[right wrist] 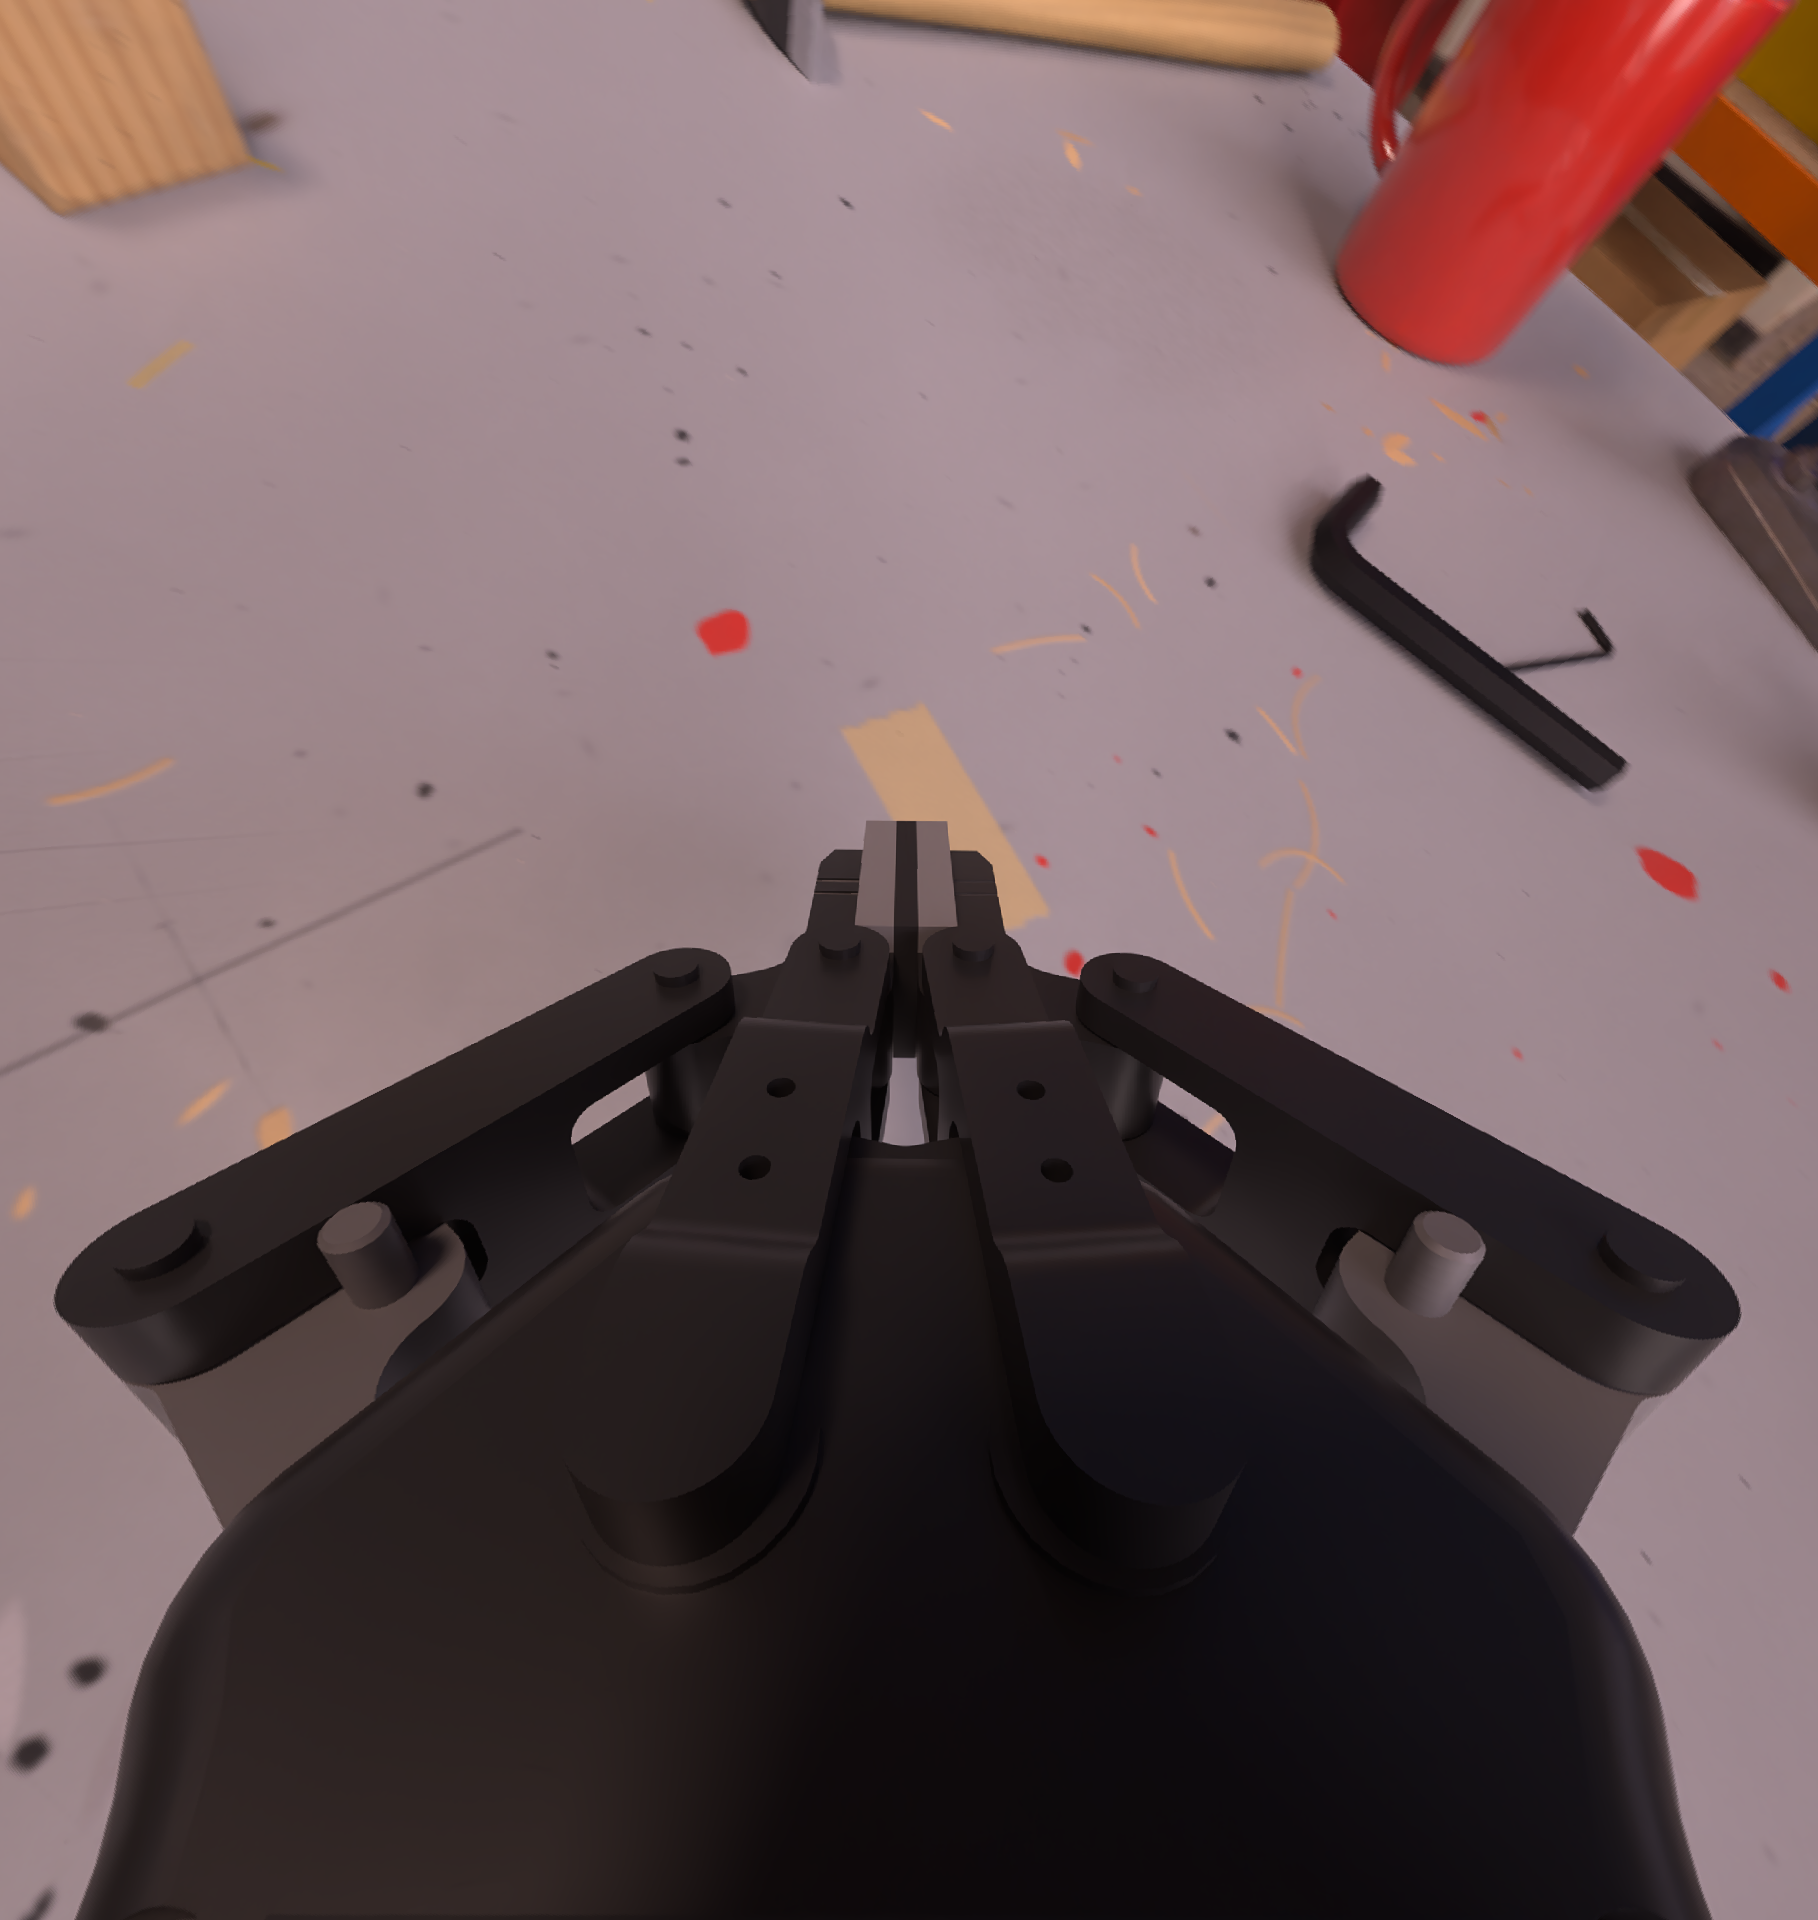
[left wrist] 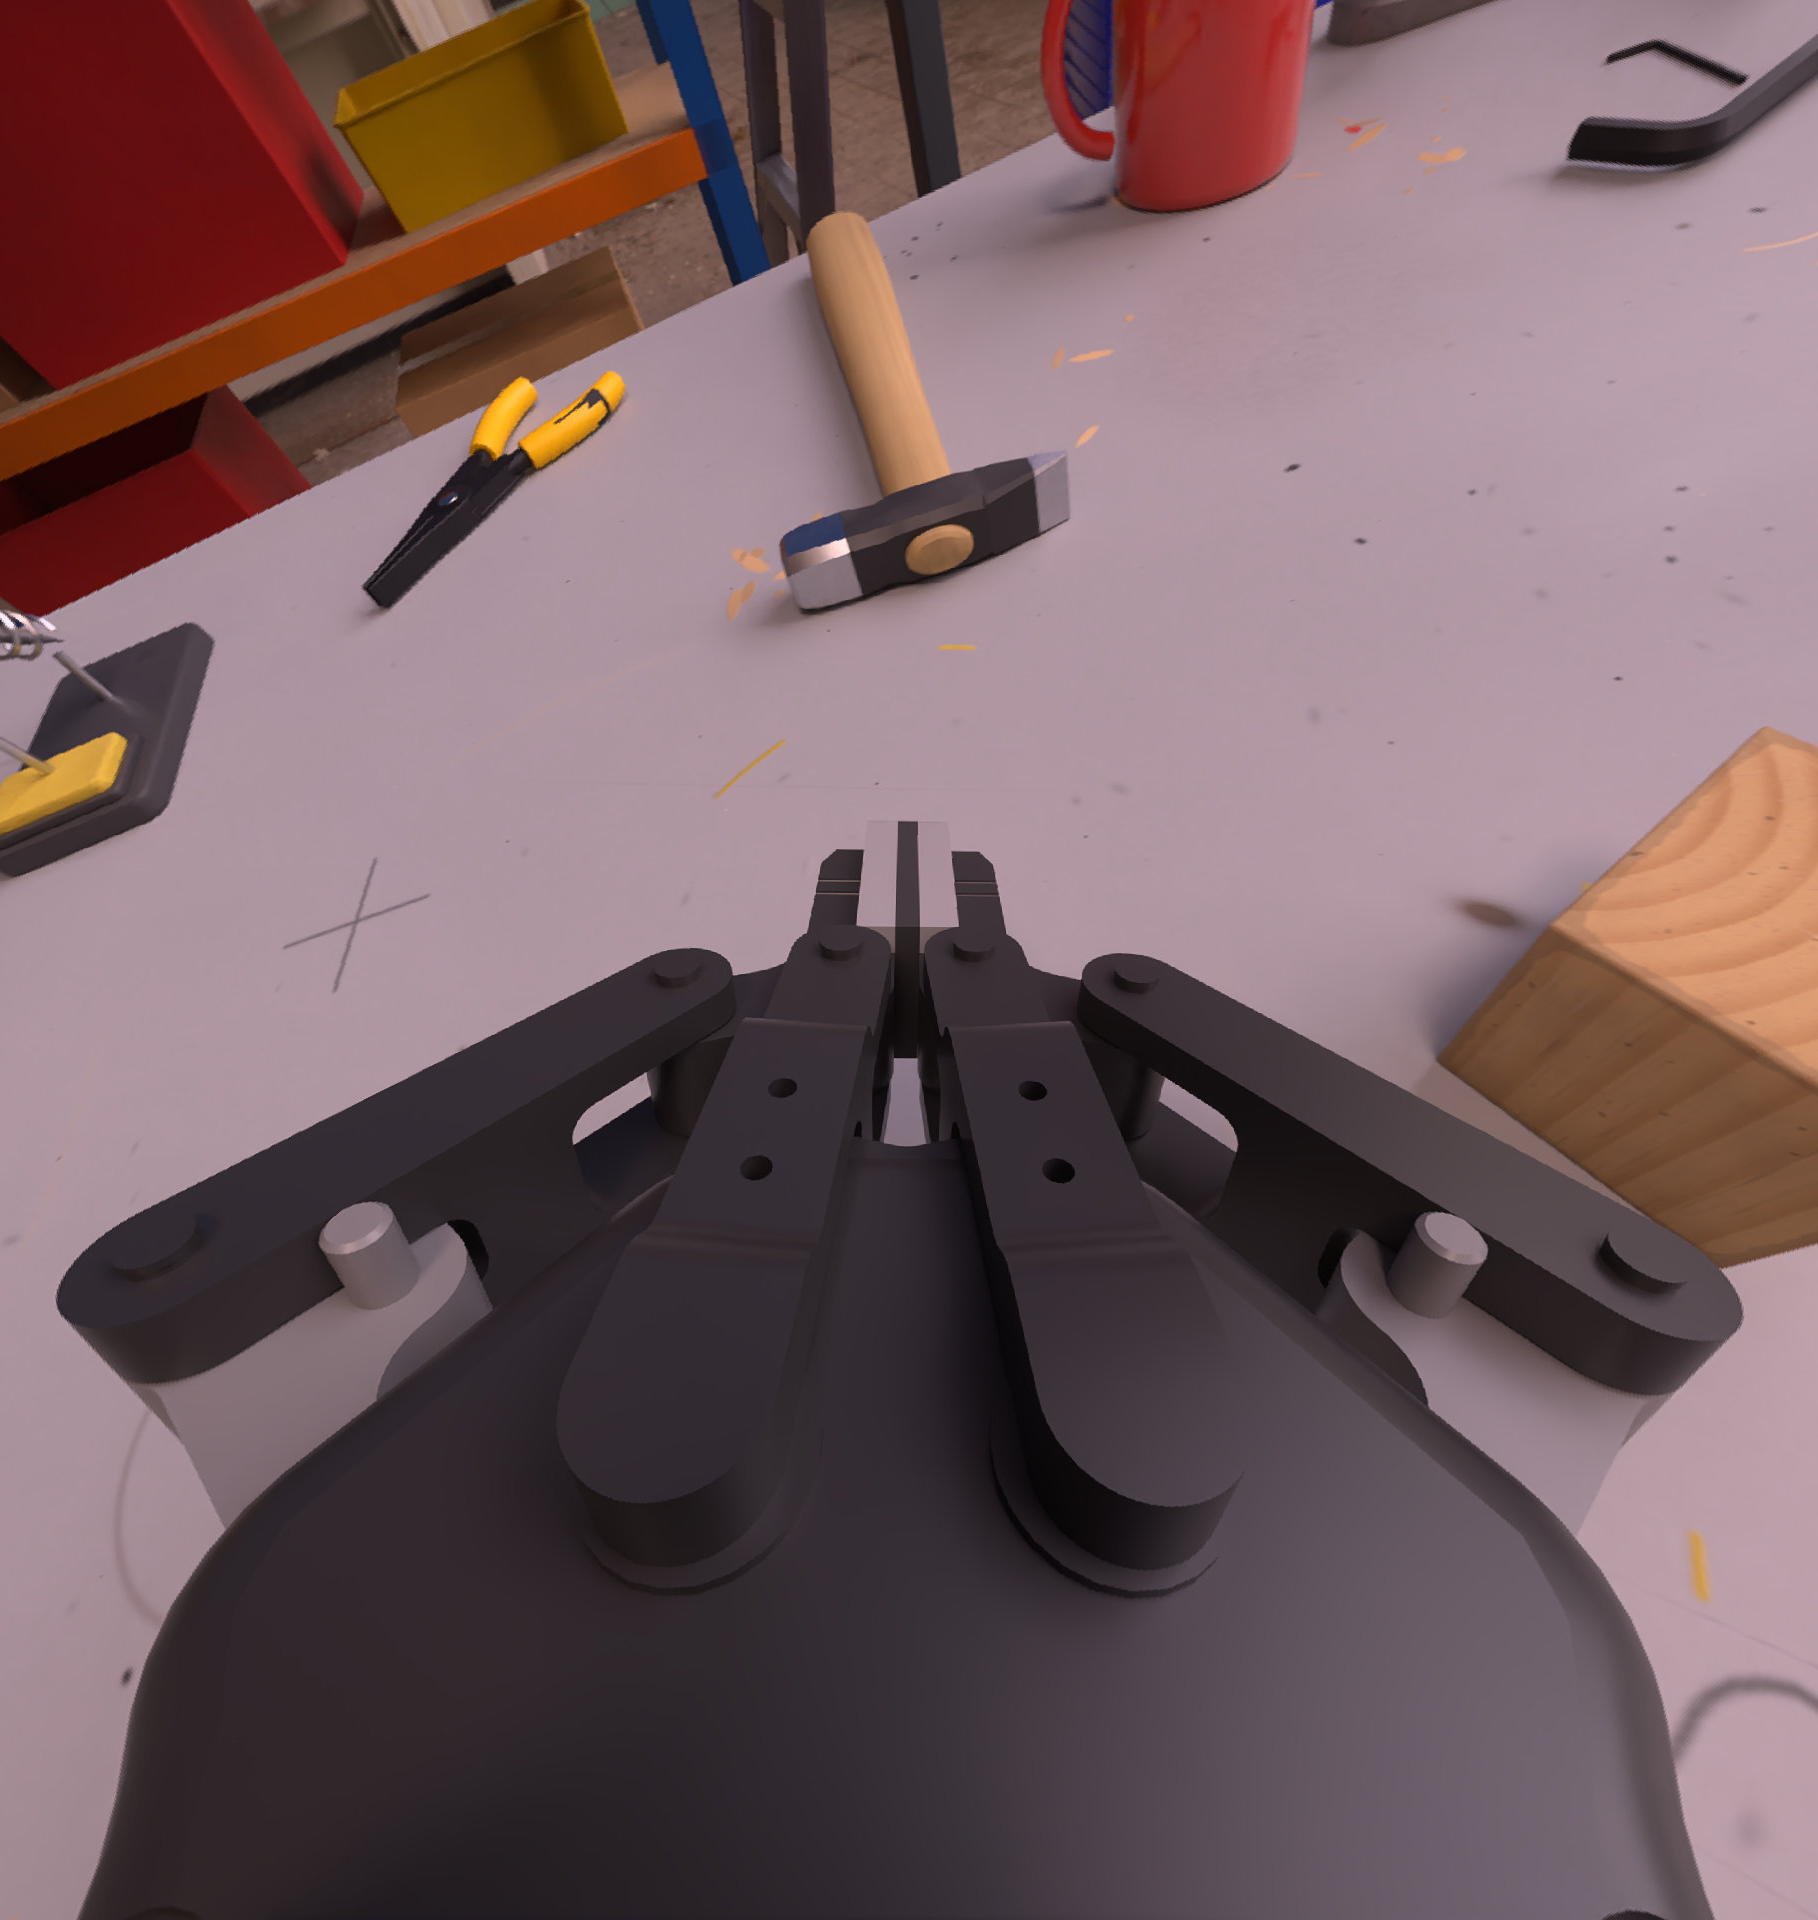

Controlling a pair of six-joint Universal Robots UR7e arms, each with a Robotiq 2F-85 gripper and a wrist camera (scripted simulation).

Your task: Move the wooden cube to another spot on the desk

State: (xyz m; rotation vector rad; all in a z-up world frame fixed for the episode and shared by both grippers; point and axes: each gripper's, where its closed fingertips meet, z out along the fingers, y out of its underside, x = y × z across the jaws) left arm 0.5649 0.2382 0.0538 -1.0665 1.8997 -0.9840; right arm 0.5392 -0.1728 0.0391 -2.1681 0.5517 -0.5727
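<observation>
The left gripper (left wrist: 906, 862) hangs over the bench (left wrist: 1300, 520) with its fingers pressed together on nothing, pliers (left wrist: 489, 488) and hammer (left wrist: 915, 436) toward the far edge. The wooden cube (left wrist: 1705, 997) sits on the bench just to its right, untouched. The right gripper (right wrist: 906, 862) is likewise closed and empty, the cube (right wrist: 94, 94) well off to its left.

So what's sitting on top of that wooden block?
Nothing: the wooden cube's top face shows only bare grain rings, though its right part runs out of frame. Whatever lies underneath it is hidden.

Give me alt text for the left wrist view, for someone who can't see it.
The left tool, shut and empty, hovers over a grey desk, with the wooden cube to its right. Beyond lie a hammer, yellow-handled pliers and a red mug.
</observation>
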